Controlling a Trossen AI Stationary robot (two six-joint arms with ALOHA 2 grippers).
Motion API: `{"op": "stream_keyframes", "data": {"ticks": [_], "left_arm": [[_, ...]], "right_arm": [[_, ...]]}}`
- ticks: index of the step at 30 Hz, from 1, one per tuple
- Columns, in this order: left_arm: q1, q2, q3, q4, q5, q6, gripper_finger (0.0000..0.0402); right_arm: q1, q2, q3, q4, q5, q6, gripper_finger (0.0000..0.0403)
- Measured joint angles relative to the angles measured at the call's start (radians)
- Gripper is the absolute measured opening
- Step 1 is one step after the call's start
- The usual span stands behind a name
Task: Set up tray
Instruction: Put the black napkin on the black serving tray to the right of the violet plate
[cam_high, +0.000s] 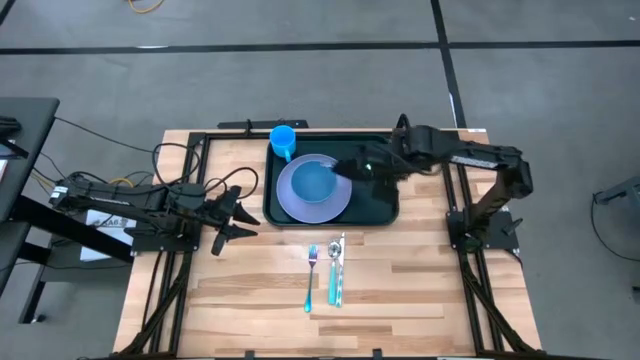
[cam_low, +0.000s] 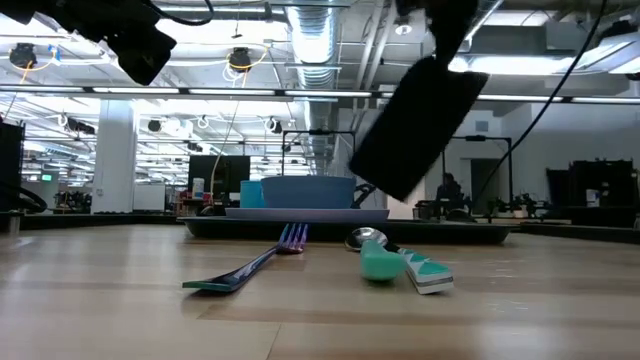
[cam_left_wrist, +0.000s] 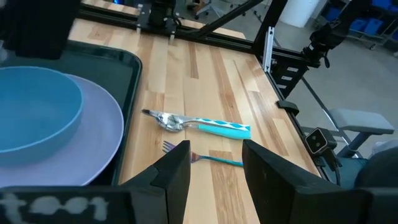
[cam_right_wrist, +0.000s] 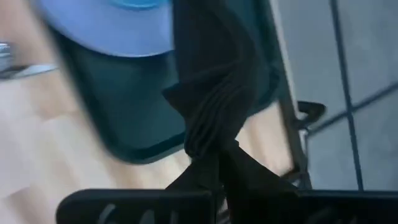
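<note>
The tray (cam_high: 385, 208) lies on the bench (cam_high: 400, 290), plate (cam_high: 335, 205) inside. Right claw (cam_high: 352, 168), above it, pinches a limp black cloth (cam_right_wrist: 211, 93). Left claw (cam_high: 238, 212), beside the tray, gapes. Tray looks stiff, light; grip its rim.

High view looks straight down; low view sits level at tabletop; both share the tray (cam_high: 385, 205).

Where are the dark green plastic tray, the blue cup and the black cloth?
Dark green plastic tray (cam_high: 382, 205): high view, bare floor near its right rim.
Blue cup (cam_high: 283, 139): high view, centre of its opening.
Black cloth (cam_right_wrist: 214, 81): right wrist view, middle of the hanging folds.
</note>
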Motion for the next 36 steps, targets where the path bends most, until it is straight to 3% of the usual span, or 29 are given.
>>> {"op": "stream_keyframes", "data": {"ticks": [14,21,23,25,29,36], "left_arm": [[0.000,0.000,0.000,0.000,0.005,0.003,0.0133],[0.000,0.000,0.000,0.000,0.005,0.015,0.0133],[0.000,0.000,0.000,0.000,0.005,0.020,0.0133],[0.000,0.000,0.000,0.000,0.004,0.020,0.0133],[0.000,0.000,0.000,0.000,0.004,0.020,0.0133],[0.000,0.000,0.000,-0.008,0.003,0.018,0.0133]], "right_arm": [[-0.299,0.174,0.001,0.093,0.169,-0.206,0.0000],[-0.400,0.163,0.001,0.214,0.408,-0.235,0.0000],[-0.398,0.148,0.001,0.238,0.430,-0.240,0.0000],[-0.389,0.142,0.002,0.254,0.380,-0.260,0.0000],[-0.352,0.142,-0.003,0.253,0.172,-0.276,0.0000],[-0.292,0.143,-0.201,0.305,0.025,-0.252,0.0000]]}}
